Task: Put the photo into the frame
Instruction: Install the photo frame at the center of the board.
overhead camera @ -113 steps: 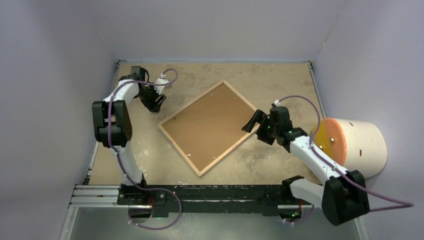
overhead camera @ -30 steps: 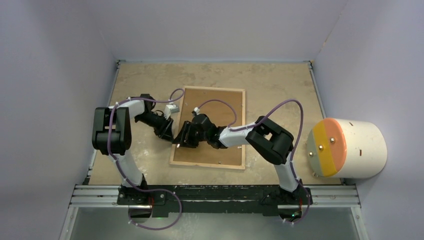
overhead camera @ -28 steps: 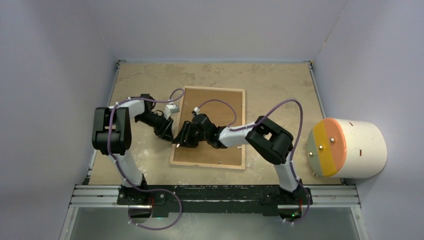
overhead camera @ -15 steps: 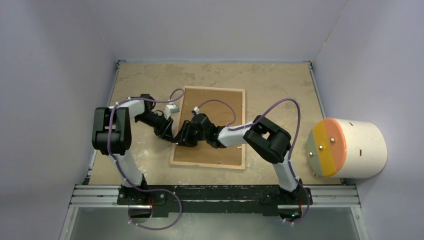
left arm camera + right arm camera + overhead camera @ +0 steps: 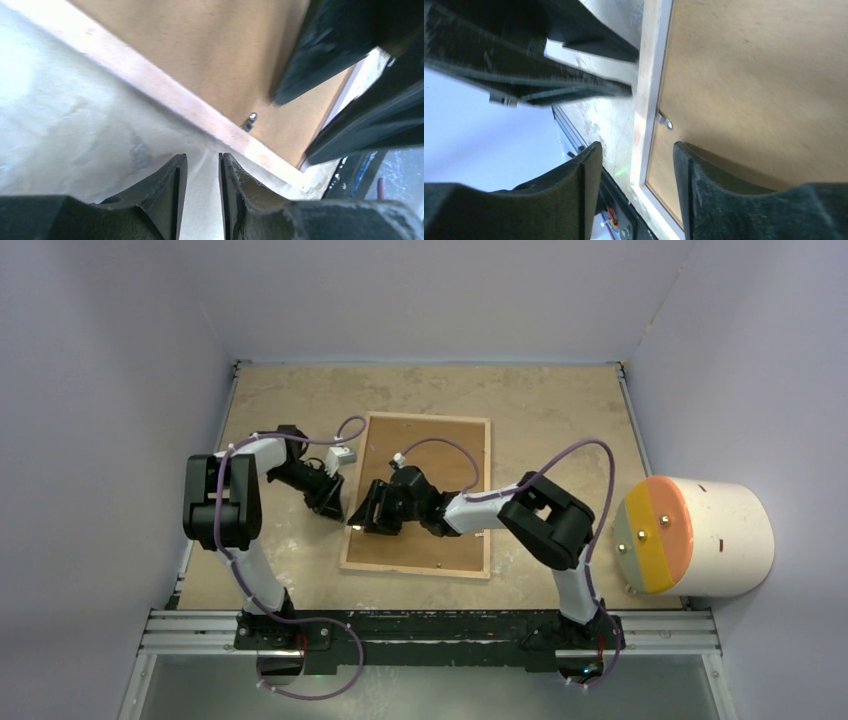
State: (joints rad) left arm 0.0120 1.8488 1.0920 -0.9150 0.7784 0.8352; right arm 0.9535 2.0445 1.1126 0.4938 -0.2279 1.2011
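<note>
The frame (image 5: 489, 502) lies face down in the middle of the table, its light wood rails up. A brown backing board (image 5: 440, 465) fills its opening. The photo is hidden. My left gripper (image 5: 334, 508) hovers over the table just left of the frame's left rail (image 5: 165, 87). Its jaws (image 5: 202, 162) are a narrow gap apart with nothing between them. My right gripper (image 5: 362, 518) reaches across the board to the same rail. It stands open (image 5: 636, 155), with the rail (image 5: 649, 75) in sight between its fingers. A small metal tab (image 5: 664, 120) sits on the board's edge by the rail.
A white cylinder (image 5: 715, 535) with an orange, yellow and grey face lies at the right edge of the table. A black mounting rail (image 5: 430, 625) runs along the near edge. Walls close in the left, back and right.
The frame, a tilted diamond earlier, now lies square to the table, and both arms have come to its left rail. Over the last second the right jaws widened slightly; the left gripper drew back a little.
</note>
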